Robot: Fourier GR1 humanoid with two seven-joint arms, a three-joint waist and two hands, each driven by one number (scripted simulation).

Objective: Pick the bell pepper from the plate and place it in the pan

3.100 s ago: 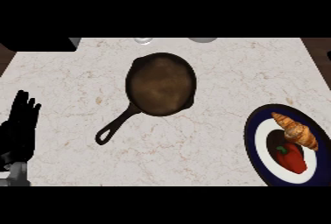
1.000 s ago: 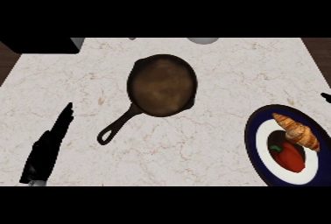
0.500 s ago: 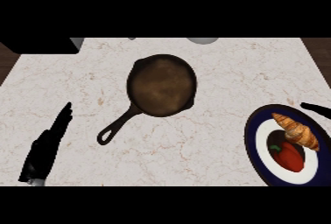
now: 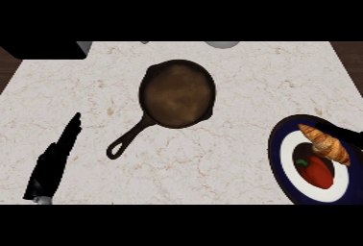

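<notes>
Nothing of the task was yet done: the bell pepper (image 4: 319, 171) lay on the plate (image 4: 274, 150), well right of the pan (image 4: 177, 93). The left hand (image 4: 53, 163) was held flat, straight-fingered, left of the pan. The right hand (image 4: 343, 132) was barely shown above the plate; whether open or closed could not be told.

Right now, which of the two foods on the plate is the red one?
The bell pepper, lying in the dark middle of the plate. The other food, the croissant just above it in the view, is golden brown.
</notes>
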